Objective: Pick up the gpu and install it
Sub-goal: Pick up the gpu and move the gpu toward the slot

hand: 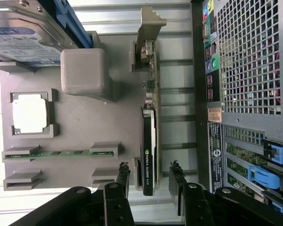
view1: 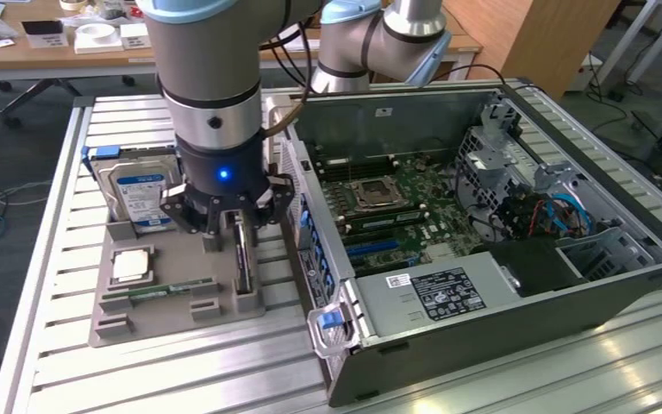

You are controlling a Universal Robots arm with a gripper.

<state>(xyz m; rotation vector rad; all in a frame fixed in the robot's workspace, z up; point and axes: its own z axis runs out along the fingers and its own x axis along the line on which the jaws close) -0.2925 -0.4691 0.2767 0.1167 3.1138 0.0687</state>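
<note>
A grey fixture tray [view1: 170, 315] lies on the slatted metal surface [view1: 135, 384]. In the exterior view, a hard drive [view1: 135, 185] with a blue-white label stands on edge at the tray's 12 o'clock end. A square processor [view1: 131, 266] sits in its recess at the drive's 6 o'clock, and a green memory stick [view1: 165, 291] stands on its long edge just past it. At the tray's 3 o'clock, an open computer case [view1: 630, 259] shows its motherboard [view1: 412, 220] and labelled power supply [view1: 446, 293].

gpu [view1: 242, 259] on tray [view1: 159, 321], beside case [view1: 469, 332]
</note>
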